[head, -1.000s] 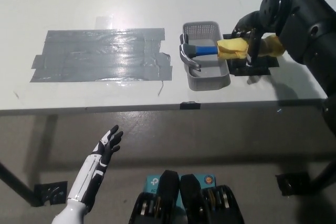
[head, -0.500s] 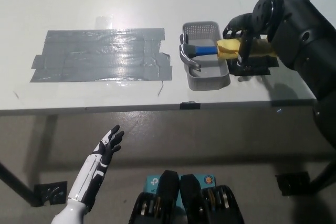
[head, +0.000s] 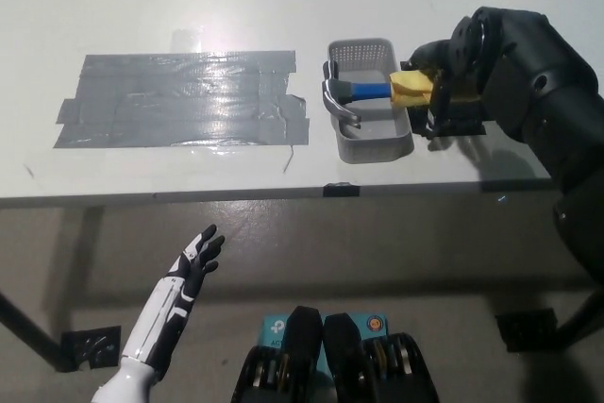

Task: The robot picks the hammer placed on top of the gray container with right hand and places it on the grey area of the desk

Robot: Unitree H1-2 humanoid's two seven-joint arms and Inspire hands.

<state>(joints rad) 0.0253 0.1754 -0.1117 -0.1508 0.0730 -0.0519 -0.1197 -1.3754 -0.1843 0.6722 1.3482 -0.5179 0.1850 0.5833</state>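
Hammer (head: 363,92) lies across the gray container (head: 370,138) near the tabletop's (head: 189,7) front edge. My right robot hand (head: 442,82) is open around its yellow handle end; I want firm closure before lifting. Left robot hand (head: 195,261) idles spread below the front edge.

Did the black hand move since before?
Yes. The right hand has slid left toward the gray container, covering more of the hammer handle's yellow end.

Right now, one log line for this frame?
phase: grasping | right hand: open around hammer handle | hammer: across gray container | left hand: open, idle
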